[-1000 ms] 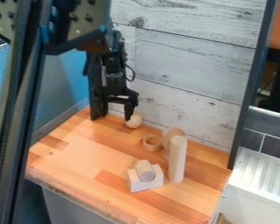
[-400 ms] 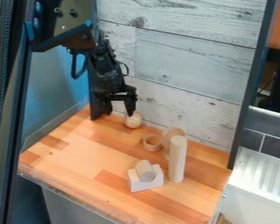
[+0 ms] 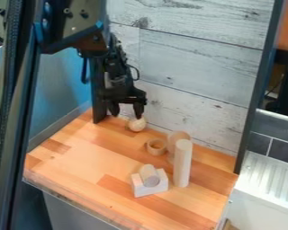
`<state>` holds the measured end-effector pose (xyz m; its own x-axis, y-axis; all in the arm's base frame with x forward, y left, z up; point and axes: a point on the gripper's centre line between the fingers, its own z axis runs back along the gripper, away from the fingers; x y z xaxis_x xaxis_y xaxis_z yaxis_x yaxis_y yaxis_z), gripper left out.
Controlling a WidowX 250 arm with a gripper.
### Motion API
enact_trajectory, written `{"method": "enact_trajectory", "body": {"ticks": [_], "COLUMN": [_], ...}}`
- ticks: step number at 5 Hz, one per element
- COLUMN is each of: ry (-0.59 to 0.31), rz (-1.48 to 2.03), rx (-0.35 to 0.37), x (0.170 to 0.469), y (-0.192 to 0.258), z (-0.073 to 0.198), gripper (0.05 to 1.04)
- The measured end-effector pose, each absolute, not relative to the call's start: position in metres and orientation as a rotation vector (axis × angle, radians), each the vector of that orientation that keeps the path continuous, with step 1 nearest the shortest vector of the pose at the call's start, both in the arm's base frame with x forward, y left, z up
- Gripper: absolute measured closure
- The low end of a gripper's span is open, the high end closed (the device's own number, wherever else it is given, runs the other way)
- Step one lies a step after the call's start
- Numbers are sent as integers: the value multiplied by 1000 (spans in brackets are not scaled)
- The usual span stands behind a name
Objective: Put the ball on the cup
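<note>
Gripper (image 3: 126, 112): one, two fingers apart, nothing between them.
Ball (image 3: 137, 125): one, on the tabletop (image 3: 80, 155), at the gripper's 5 o'clock.
Cup (image 3: 155, 152): one, low, ring-like, at the ball's 5 o'clock.
Tall cylinder (image 3: 182, 164): one, upright, at the cup's 4 o'clock.
Round piece (image 3: 177, 135): one, partly behind it.
Notched block (image 3: 151, 191): one, at the cup's 6 o'clock, bearing one short cylinder (image 3: 147, 173).

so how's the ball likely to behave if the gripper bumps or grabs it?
The ball is round and on a flat-looking counter, so it likely rolls at a light touch. It looks wooden, so probably stiff. Its curved surface may also slip out of an off-centre pinch.
</note>
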<state>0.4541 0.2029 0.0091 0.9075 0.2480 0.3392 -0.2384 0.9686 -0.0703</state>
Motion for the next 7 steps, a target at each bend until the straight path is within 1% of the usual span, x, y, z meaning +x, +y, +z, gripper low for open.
{"method": "enact_trajectory", "body": {"ticks": [1, 2, 3, 4, 5, 6, 7], "ry": [-337, -346, -371, -318, -318, -268, -273], "rz": [243, 232, 227, 227, 242, 262, 266], "rx": [-43, -42, 2, 21, 45, 59, 74], "x": [453, 456, 463, 461, 467, 467, 473], "y": [199, 196, 193, 188, 194, 194, 193], "z": [8, 9, 9, -19, -20, -40, -37], "gripper": [83, 83, 83, 83, 83, 83, 140]}}
